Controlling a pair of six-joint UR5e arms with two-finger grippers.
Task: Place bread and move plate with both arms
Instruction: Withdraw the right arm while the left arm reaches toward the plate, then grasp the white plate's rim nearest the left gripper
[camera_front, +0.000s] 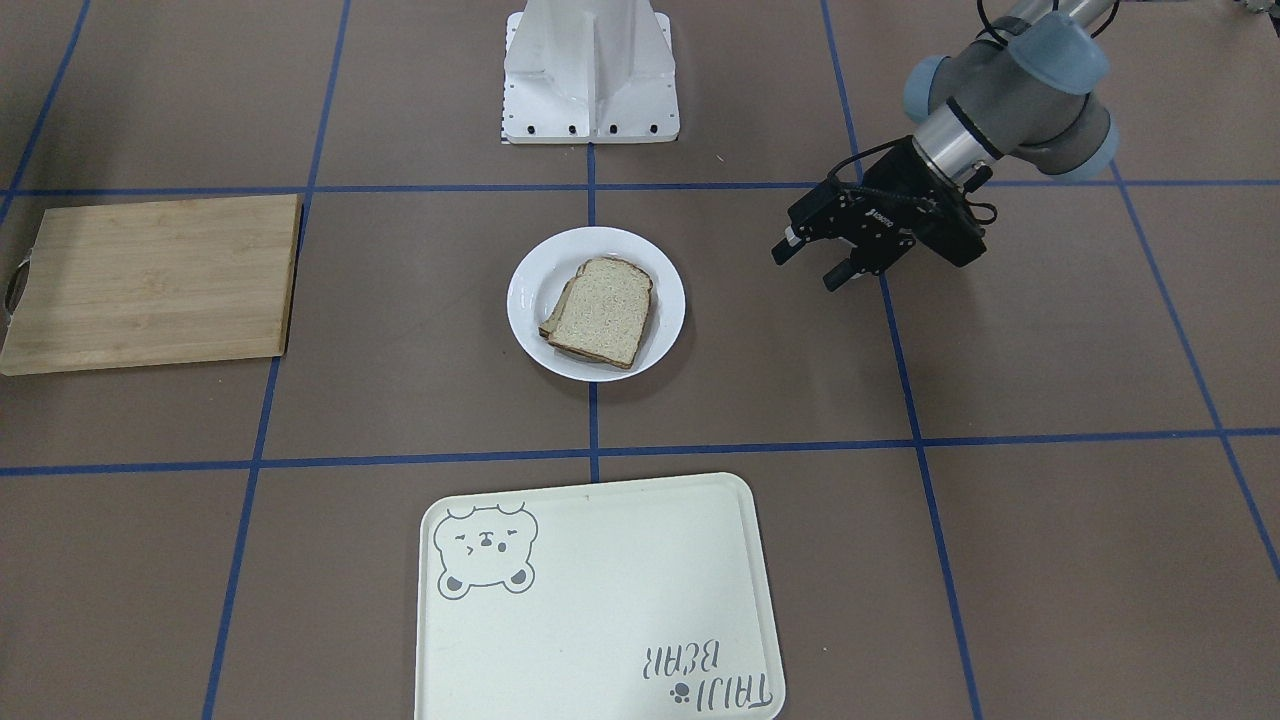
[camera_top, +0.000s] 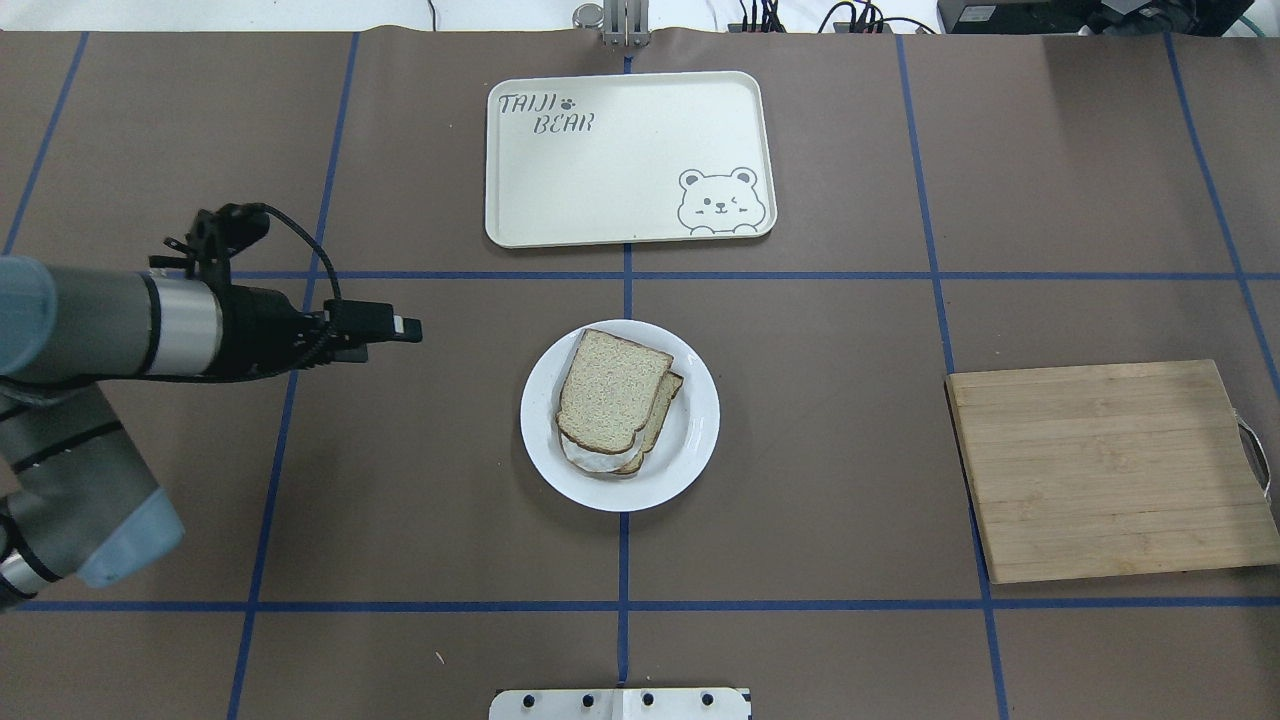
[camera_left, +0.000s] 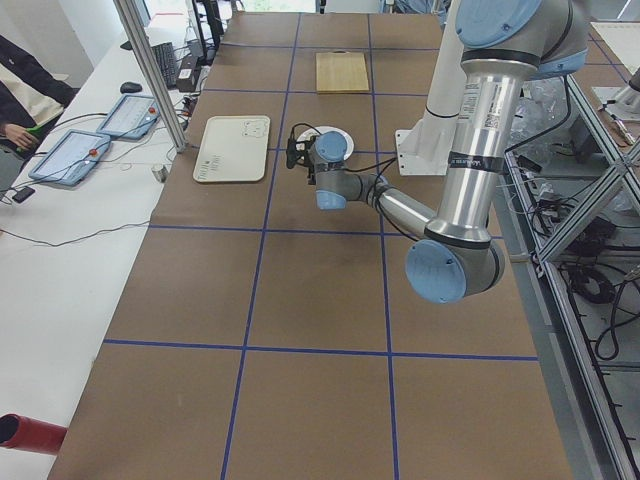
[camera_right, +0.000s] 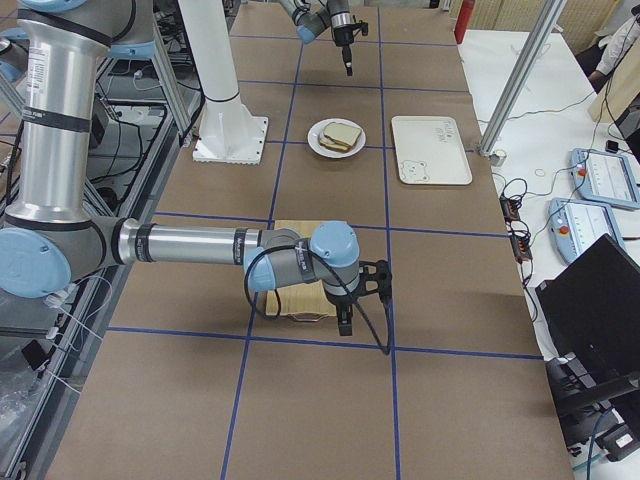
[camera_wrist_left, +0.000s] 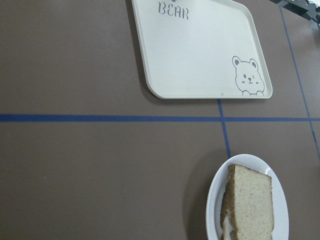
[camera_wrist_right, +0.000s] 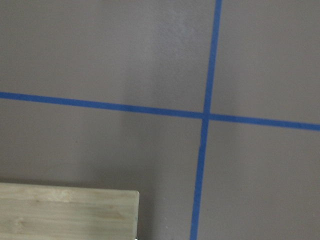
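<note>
The bread (camera_top: 610, 390) lies on top of a second slice (camera_top: 668, 402) on the white plate (camera_top: 690, 445) at the table's middle; a bit of egg white (camera_top: 590, 462) shows under it. The bread (camera_front: 603, 310) and the plate (camera_front: 528, 290) also show in the front view. My left gripper (camera_front: 810, 265) is open and empty, above the table beside the plate, apart from it; it also shows in the overhead view (camera_top: 405, 330). My right gripper (camera_right: 345, 320) shows only in the exterior right view, by the cutting board's near end; it is open and empty.
A cream tray with a bear drawing (camera_top: 620, 160) lies beyond the plate, away from the robot. A wooden cutting board (camera_top: 1100, 465) lies on the robot's right. The white robot base (camera_front: 590, 70) stands behind the plate.
</note>
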